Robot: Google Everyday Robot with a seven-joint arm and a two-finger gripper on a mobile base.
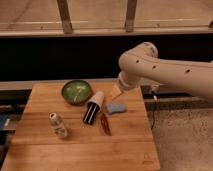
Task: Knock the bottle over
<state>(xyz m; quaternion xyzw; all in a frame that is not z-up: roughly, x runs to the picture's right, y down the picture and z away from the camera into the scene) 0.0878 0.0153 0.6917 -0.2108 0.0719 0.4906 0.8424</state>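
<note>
The small whitish-cream bottle (pixel 58 125) stands upright on the left part of the wooden table (pixel 80 150). The white arm comes in from the right. Its gripper (pixel 116 92) hangs over the table's back right area, above the blue sponge (pixel 116 108), far right of the bottle and apart from it. A black cylinder with a cream end (pixel 93 108) lies between gripper and bottle.
A green bowl (pixel 76 91) sits at the back of the table. A red object (pixel 105 123) lies beside the black cylinder. A dark wall and metal rail run behind the table. The table's right edge drops to a speckled floor (pixel 185 140).
</note>
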